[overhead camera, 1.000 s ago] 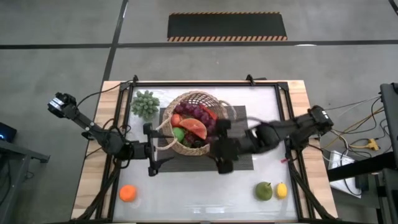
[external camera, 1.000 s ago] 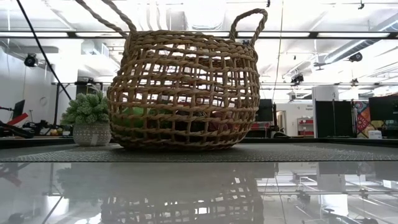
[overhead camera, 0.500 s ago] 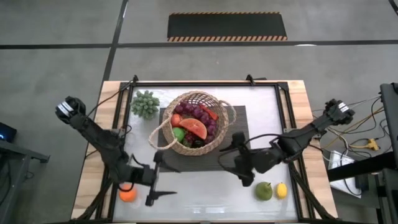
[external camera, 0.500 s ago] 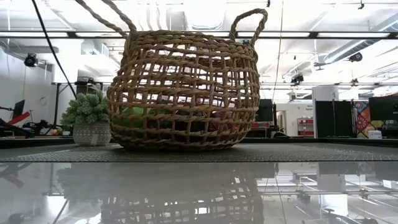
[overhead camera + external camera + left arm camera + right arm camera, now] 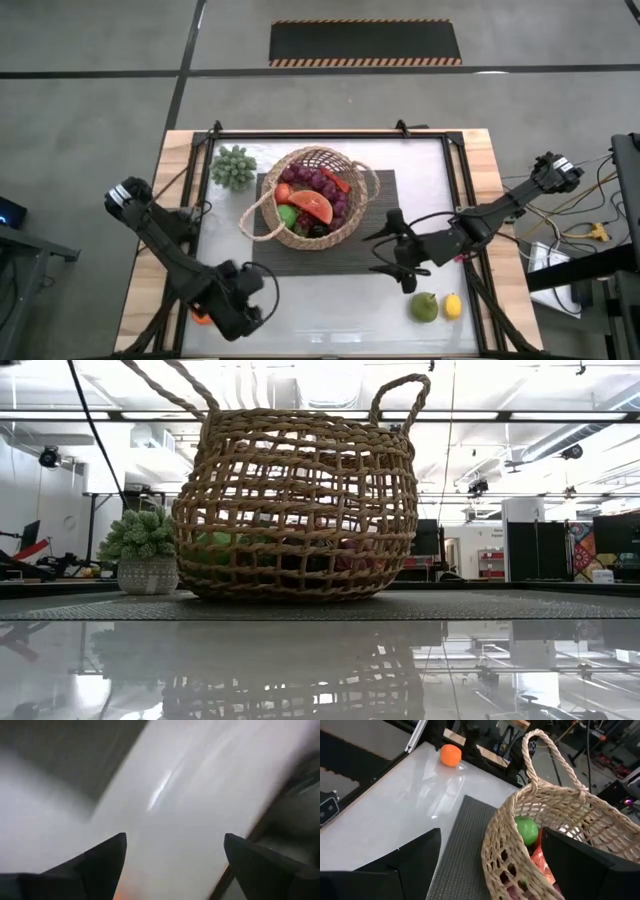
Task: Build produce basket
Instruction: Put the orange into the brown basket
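The tan wicker basket (image 5: 311,198) stands on a dark ribbed mat (image 5: 385,190) and holds purple grapes (image 5: 322,181), a watermelon slice (image 5: 312,205), a green apple (image 5: 526,829) and other produce. An orange (image 5: 201,317) lies at the near left, mostly hidden under my left gripper (image 5: 224,316), which is open and points down above it; the orange shows as a glow between the fingers (image 5: 120,893). A green pear (image 5: 424,306) and a lemon (image 5: 453,305) lie at the near right. My right gripper (image 5: 381,252) is open and empty, right of the basket and facing it.
A small potted plant (image 5: 233,166) stands at the far left beside the mat. A black frame (image 5: 190,200) runs around the white table top. White table surface (image 5: 330,310) lies between the orange and the pear.
My left gripper has gone from beside the basket toward the table's near edge, tipped downward, and now stands over the orange. My right gripper has drawn back from the basket toward the table's right and near side. Both have stayed open.
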Motion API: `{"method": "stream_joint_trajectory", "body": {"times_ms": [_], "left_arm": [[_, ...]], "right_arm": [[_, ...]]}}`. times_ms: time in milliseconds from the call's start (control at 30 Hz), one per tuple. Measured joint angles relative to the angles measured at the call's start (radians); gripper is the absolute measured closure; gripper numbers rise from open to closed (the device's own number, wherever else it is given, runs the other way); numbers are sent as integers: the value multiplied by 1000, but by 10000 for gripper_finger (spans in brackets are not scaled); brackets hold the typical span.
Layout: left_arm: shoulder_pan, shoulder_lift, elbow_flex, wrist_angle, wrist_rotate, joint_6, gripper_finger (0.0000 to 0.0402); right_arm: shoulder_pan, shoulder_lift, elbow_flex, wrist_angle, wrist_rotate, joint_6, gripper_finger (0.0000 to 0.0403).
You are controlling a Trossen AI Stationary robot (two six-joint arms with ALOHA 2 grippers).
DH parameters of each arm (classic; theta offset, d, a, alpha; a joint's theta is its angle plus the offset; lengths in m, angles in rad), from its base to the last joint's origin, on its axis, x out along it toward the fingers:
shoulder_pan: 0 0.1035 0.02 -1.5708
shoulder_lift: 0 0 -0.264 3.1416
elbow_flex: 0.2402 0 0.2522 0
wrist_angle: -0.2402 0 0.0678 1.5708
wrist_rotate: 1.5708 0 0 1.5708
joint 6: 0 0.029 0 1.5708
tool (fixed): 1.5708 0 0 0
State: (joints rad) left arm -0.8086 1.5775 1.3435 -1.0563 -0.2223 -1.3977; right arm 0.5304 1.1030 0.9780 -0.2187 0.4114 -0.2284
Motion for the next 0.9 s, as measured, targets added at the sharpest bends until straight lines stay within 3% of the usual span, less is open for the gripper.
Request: {"method": "stream_joint_trajectory", "body": {"times_ms": [133, 233, 433, 600, 900], "left_arm": [[-13, 54, -13, -147, 417, -175, 86], [-32, 71, -40, -147, 570, -204, 86], [-46, 83, -42, -150, 574, -198, 86], [-63, 80, -74, -144, 472, -195, 86], [-95, 78, -156, -116, 479, -202, 86]], "right_arm": [[0, -24, -48, 32, 0, 23, 76], [0, -30, -74, 42, 0, 21, 76], [0, -21, -84, 66, 0, 17, 76], [0, -21, -84, 64, 0, 26, 76], [0, -21, -84, 68, 0, 28, 76]]}}
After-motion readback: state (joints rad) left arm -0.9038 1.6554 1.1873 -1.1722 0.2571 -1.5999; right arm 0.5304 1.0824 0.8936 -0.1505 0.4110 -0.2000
